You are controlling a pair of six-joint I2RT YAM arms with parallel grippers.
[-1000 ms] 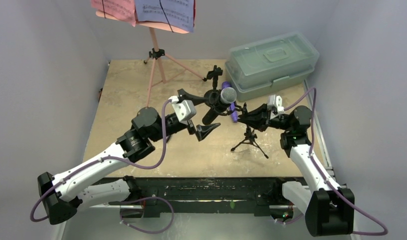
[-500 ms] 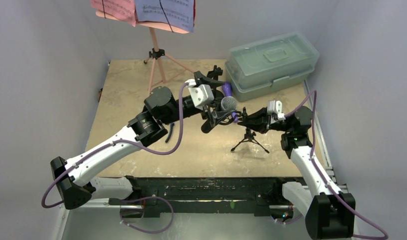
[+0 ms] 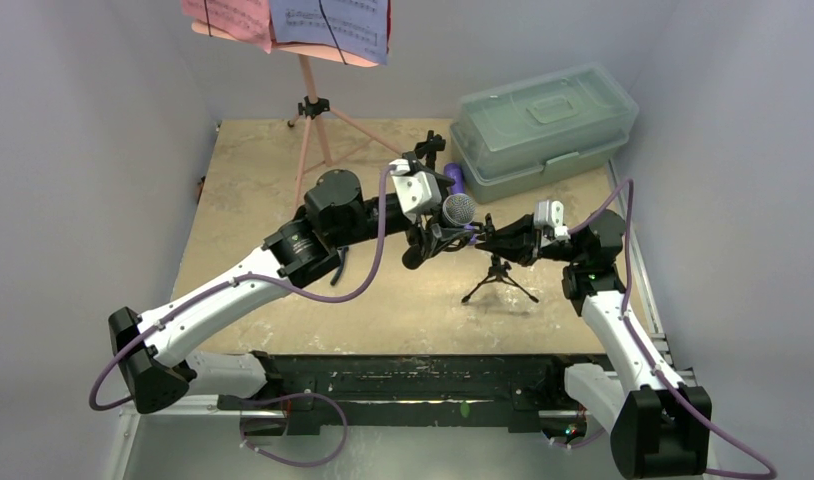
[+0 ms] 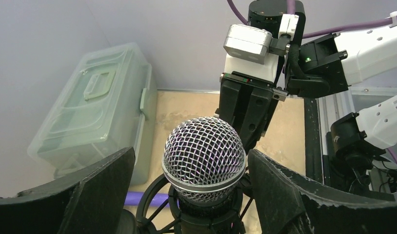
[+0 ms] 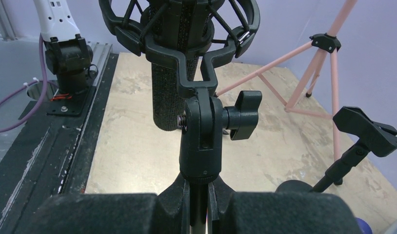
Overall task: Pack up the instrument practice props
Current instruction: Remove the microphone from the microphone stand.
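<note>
Left arm has swung forward in the last second. The left gripper [image 3: 438, 228] was short of the mic [image 3: 457, 209] and now straddles it. Right arm hasn't shifted.

Biggest first, all placed relative to the mic:
- table [image 3: 253, 190]: below it. The mic isn't lying on the table, it sits raised in its stand.
- music stand [image 3: 308, 110]: well behind and left of the mic, upright, sheets [image 3: 328, 25] on its panel. Not packed yet.
- box [image 3: 543, 120]: behind and right of the mic, lid on. Probably the destination, in which case it needs opening first.
- left gripper: jaws wide, one finger on each side of the mic's mesh head, with a gap on both sides in the wrist view. Holds nothing. Looks lined up to close on the mic and pull it out.
- right gripper [image 5: 199, 200]: right of and below the mic, clamped tight on the stem of the mic stand [image 3: 499, 278], just under the knob joint. My read is that it braces the stand so it doesn't tip when the mic gets pulled.
- cradle [image 5: 179, 34]: ringed around the mic's body, so this looks like a two-arm job.
- spare clip [image 3: 428, 150]: just behind the mic.
- purple mic [image 3: 455, 175]: also just behind, partly hidden by the left gripper.
</note>
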